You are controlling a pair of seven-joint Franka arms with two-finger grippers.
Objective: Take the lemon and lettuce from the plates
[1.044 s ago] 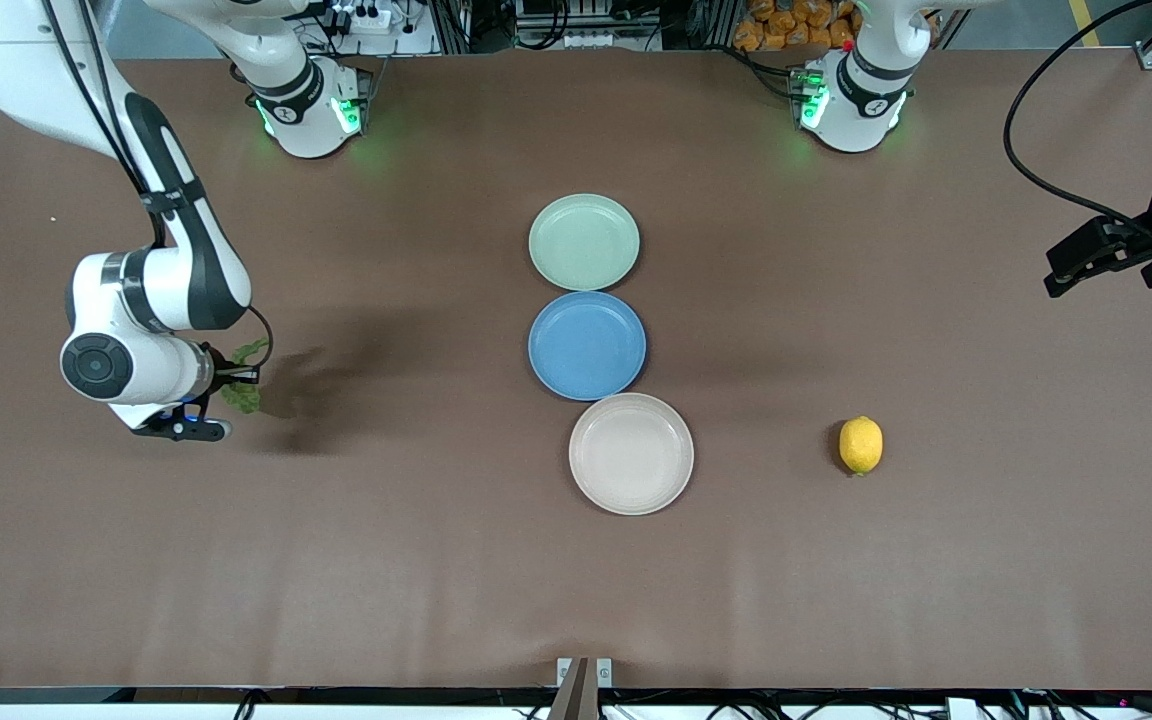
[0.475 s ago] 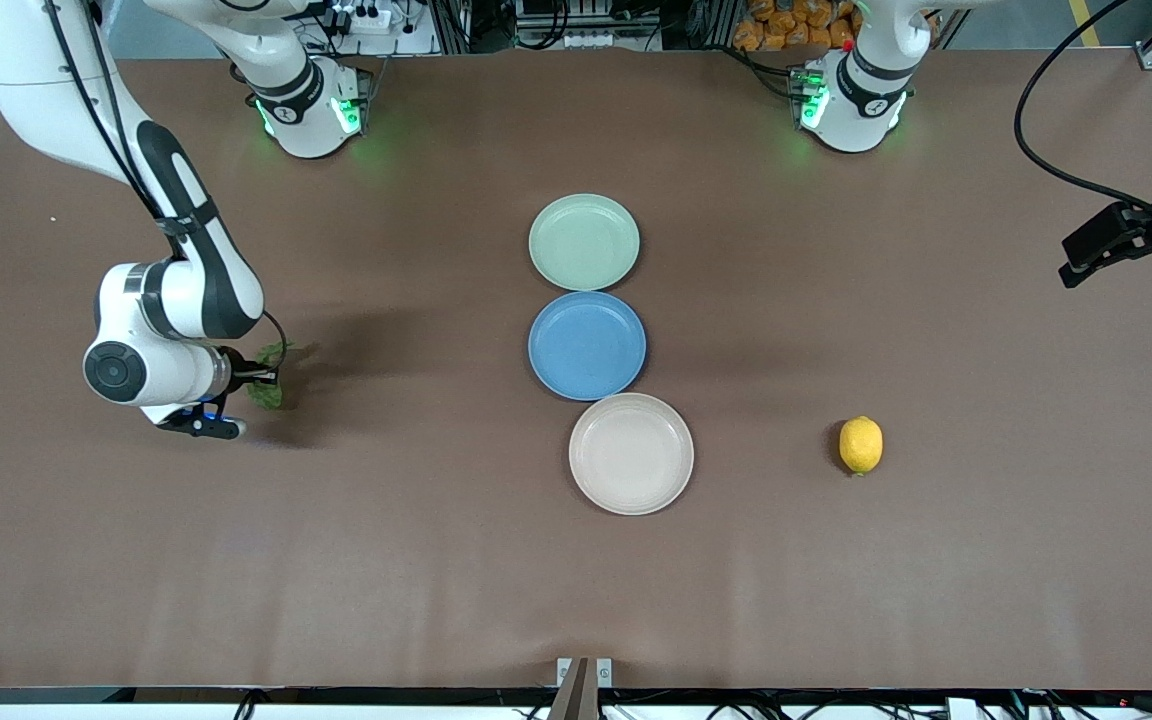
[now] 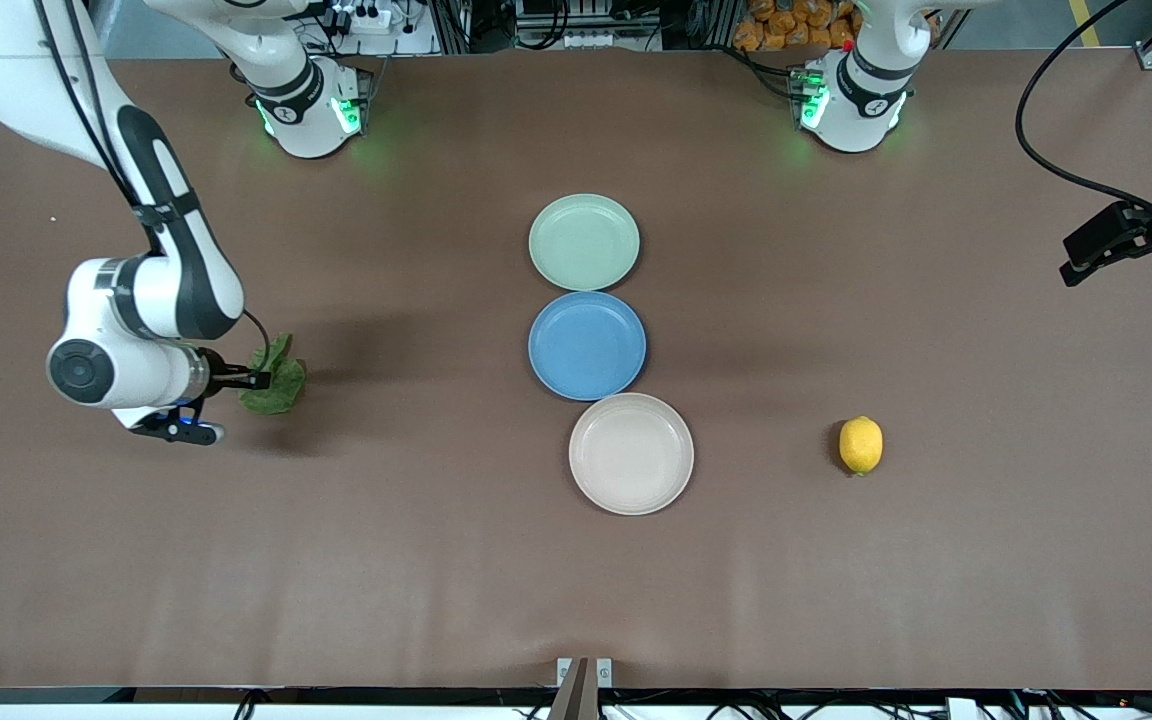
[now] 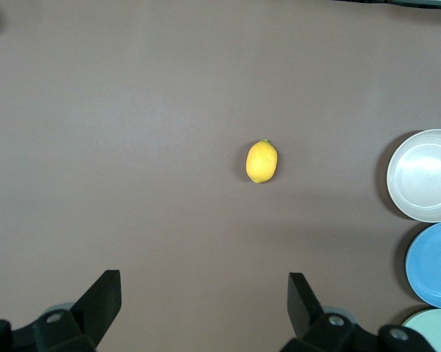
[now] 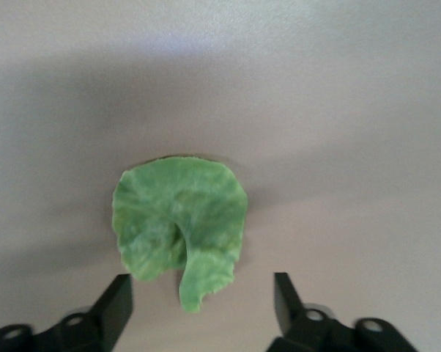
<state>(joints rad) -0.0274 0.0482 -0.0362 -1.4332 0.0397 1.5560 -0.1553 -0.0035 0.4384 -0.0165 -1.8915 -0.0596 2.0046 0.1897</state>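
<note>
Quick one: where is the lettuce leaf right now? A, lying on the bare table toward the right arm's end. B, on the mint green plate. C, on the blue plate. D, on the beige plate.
A: the lettuce lies flat on the brown table by the open right gripper, and all three plates, mint green, blue and beige, are bare.

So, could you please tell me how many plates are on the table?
3, in a row mid-table: the round pale mint-green plate farthest from the front camera, the round blue plate in the middle, the round beige-cream plate nearest. None appears hidden.
</note>
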